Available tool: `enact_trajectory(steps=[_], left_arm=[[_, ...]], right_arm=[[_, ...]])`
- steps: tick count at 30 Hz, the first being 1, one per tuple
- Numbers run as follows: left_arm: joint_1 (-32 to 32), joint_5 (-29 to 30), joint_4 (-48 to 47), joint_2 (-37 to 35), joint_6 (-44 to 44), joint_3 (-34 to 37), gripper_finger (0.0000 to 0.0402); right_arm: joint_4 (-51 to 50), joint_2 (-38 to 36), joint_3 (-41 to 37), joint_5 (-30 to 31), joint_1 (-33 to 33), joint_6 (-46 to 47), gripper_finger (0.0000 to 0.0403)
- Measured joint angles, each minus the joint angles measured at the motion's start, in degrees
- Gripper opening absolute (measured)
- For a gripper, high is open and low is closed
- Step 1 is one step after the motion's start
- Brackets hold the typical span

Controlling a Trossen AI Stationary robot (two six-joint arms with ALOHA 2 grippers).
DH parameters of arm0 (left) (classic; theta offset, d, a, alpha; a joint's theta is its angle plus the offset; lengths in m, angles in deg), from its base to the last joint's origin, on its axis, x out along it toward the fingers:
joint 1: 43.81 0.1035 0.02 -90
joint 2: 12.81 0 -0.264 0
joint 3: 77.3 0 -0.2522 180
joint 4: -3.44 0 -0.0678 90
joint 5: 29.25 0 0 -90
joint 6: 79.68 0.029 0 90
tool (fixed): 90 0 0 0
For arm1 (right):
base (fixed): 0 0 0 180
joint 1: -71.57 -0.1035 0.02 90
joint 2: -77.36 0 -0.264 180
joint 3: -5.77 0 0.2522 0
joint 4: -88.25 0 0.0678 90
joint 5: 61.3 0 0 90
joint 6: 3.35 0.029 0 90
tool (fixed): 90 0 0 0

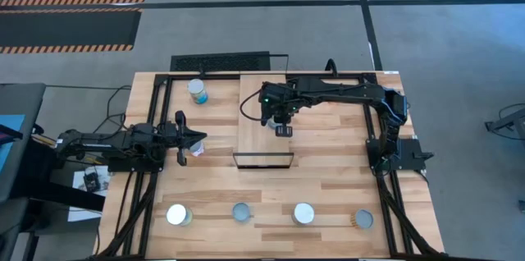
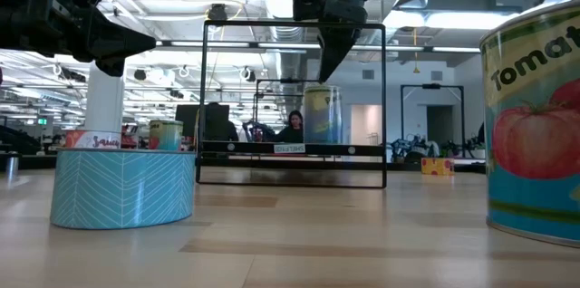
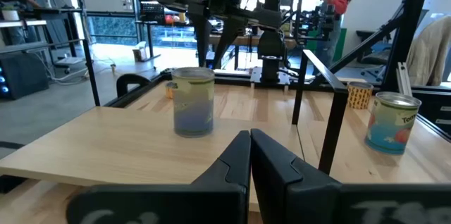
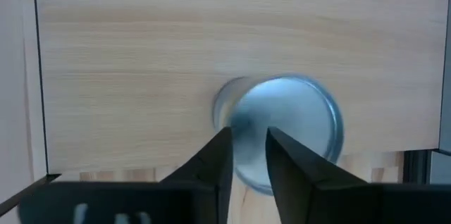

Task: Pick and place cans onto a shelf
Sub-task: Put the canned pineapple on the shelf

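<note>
While the right gripper (image 4: 246,155) hangs above the shelf (image 1: 254,121), a silver-top can (image 4: 285,129) stands upright on the board directly under it. Fingers are a bit apart, w/ nothing between them, approx. over the can's edge. Left gripper (image 3: 250,155) waits closed, empty, beside the shelf.

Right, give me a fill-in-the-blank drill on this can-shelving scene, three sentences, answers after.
1. The can under the right gripper stands on the ____.
2. The left gripper holds nothing, and its fingers are ____.
3. Along the table's near edge in the high view stand ____ cans.

Missing words: shelf; shut; four
</note>
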Motion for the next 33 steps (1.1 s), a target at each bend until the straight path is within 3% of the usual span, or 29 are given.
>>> enact_trajectory(steps=[4,8,11,17,22,27,33], left_arm=[[0.0,-0.4,0.0,0.0,0.0,0.0,0.0000],[0.0,-0.4,0.0,0.0,0.2,0.0,0.0000],[0.0,-0.4,0.0,0.0,0.2,0.0,0.0000],[0.0,-0.4,0.0,0.0,-0.1,0.0,0.0000],[0.0,-0.3,0.0,0.0,-0.1,0.0,0.0000],[0.0,-0.3,-0.1,0.2,-0.1,0.0,0.0000],[0.0,-0.3,-0.1,0.2,-0.2,0.0,0.0000]], right_arm=[[-5.0,-1.5,1.7,1.7,-1.7,-0.1,0.0091],[-5.7,-7.5,-0.7,4.1,-3.9,1.4,0.0021],[-0.6,-13.6,-8.6,4.4,-4.5,4.2,0.0014],[19.9,-28.1,-32.5,3.3,-4.2,9.1,0.0006],[32.9,-37.4,-47.8,3.2,-2.1,13.1,0.0005],[41.3,-43.7,-58.2,3.4,2.4,16.0,0.0004],[43.5,-46.3,-63.9,5.6,10.8,20.2,0.0004]])
